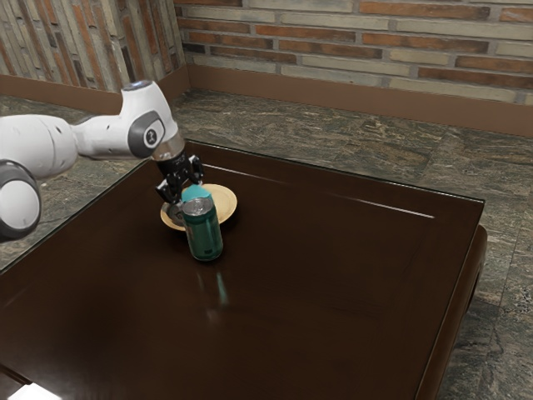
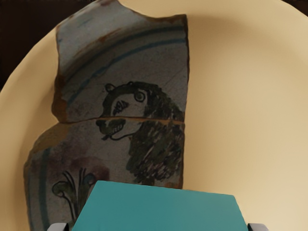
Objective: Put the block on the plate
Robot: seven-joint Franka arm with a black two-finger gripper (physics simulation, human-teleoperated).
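Near the far corner of the worktop [image 1: 333,283], the end effector [image 1: 185,191], parted block-wide, grips the teal block [image 2: 159,209] over the plate [image 2: 240,96] (only release left, apparently).

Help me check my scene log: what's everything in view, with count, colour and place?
Block: one, teal, held over the plate
Plate: one, cream-yellow, on the table
Shard: one, possibly two joined pieces, grey-blue with a dark animal drawing, on the plate
Can: one, green with silvery top, upright on the table beside the plate
Table: one, dark brown
White patch: one, exterior view's lower left corner, unclear what
Floor: grey-green stone
Walls: two, orange-brown and cream brick, behind
Arm: one, white, from the exterior view's left
End effector: one, black, closed on the block
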